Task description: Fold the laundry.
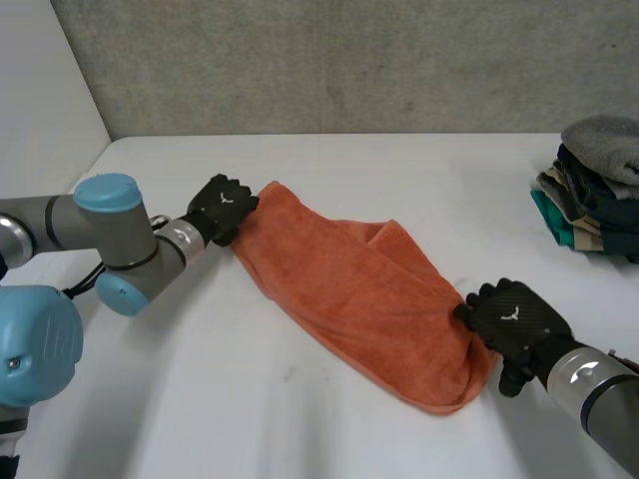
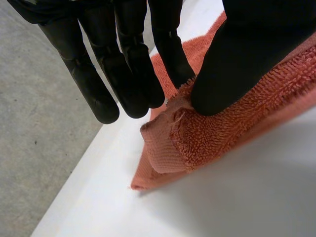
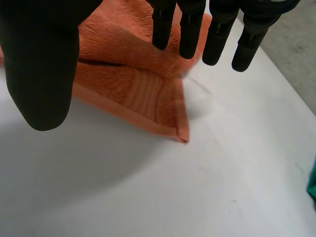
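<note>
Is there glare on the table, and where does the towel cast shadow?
Head view: even light, no glare on the white table; the orange towel has a soft shadow along its near edge. Left wrist view: soft shadow under the corner pinched by the left robot hand. Right wrist view: faint shadow beside the towel's corner.

Lying slantwise on the tabletop (image 1: 200, 399): towel (image 1: 359, 289), far left to near right. At its far-left end, left hand (image 1: 222, 207); at its near-right end, right hand (image 1: 514, 324). Far right, well apart: clothes pile (image 1: 594, 190).
</note>
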